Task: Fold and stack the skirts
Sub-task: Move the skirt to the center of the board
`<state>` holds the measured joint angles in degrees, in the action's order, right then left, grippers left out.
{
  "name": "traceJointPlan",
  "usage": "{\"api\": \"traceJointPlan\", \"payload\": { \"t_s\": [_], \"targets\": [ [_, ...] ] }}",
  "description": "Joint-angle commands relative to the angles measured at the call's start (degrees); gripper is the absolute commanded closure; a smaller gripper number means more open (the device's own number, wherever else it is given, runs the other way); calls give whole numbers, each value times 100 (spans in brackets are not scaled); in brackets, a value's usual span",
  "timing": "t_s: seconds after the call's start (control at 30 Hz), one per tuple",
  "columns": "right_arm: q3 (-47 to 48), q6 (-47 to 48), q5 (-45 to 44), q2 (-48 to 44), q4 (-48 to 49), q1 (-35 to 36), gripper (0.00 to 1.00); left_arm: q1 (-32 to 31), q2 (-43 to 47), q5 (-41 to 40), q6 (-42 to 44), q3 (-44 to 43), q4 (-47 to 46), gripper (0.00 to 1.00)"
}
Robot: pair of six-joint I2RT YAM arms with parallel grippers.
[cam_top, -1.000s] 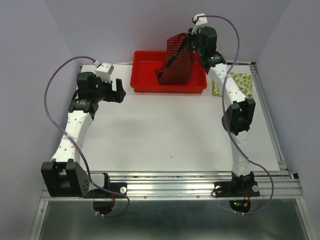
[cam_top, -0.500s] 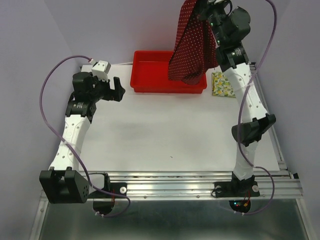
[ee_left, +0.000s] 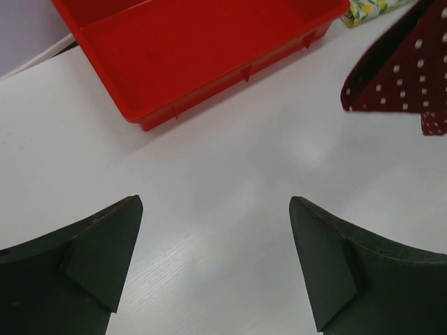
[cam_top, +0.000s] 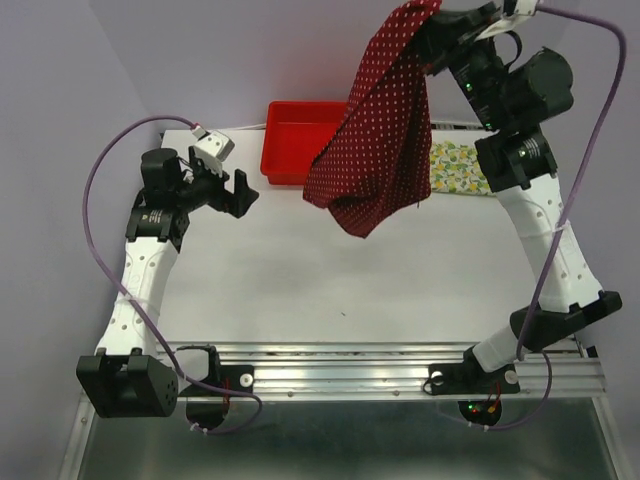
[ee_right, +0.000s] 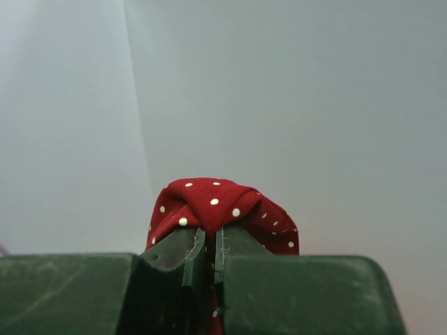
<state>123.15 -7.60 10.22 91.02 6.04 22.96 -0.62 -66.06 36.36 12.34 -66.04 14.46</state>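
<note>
The dark red dotted skirt (cam_top: 380, 130) hangs high in the air from my right gripper (cam_top: 435, 25), which is shut on a bunched edge of it (ee_right: 216, 206). Its lower hem dangles above the white table in front of the tray, and a corner of it shows in the left wrist view (ee_left: 405, 70). The lemon-print skirt (cam_top: 462, 168) lies flat at the back right, partly hidden behind the red one; a bit of it shows too in the left wrist view (ee_left: 367, 8). My left gripper (cam_top: 232, 183) hovers open over the table's left side, nothing between its fingers (ee_left: 105, 251).
A red plastic tray (cam_top: 290, 150) stands at the back centre, its right part covered by the hanging skirt; it looks bare inside (ee_left: 195, 49). Grey walls close in the back and sides. A metal rail (cam_top: 340, 375) runs along the near edge.
My right arm has swung up and toward the near side, lifting the red skirt out of the tray and over the table. The left gripper has edged a little to the right.
</note>
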Motion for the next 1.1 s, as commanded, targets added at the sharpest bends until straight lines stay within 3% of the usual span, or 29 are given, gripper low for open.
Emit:
{"api": "traceJointPlan", "payload": {
  "t_s": [0.0, 0.2, 0.37, 0.47, 0.63, 0.77, 0.9, 1.07],
  "targets": [
    [-1499, -286, 550, -250, -735, 33, 99, 10, 173, 487, 1408, 12, 696, 1],
    [-3014, -471, 798, -559, -1527, 33, 99, 10, 68, 477, 2597, 618, 1252, 2],
    [-3316, -550, 815, -718, -1369, 33, 99, -78, -82, 863, 2985, 1040, 1095, 2],
    [-3157, -524, 789, -647, -1422, 33, 99, -324, -170, 918, 2722, 1435, 323, 2],
    [-3148, -462, 763, -621, -1536, 33, 99, -1367, -854, 66, 2222, 1585, -565, 1],
    [-3201, -427, 692, -612, -1562, 33, 99, -1773, -1732, -480, 1518, 1437, -1182, 1],
    [-3140, -365, 596, -603, -1562, 33, 99, -1950, -2577, 28, 1298, 1050, -927, 1],
    [-3025, -322, 560, -542, -1562, 33, 99, -2275, -2868, 309, 1149, 1006, -971, 1]
  ]
}}
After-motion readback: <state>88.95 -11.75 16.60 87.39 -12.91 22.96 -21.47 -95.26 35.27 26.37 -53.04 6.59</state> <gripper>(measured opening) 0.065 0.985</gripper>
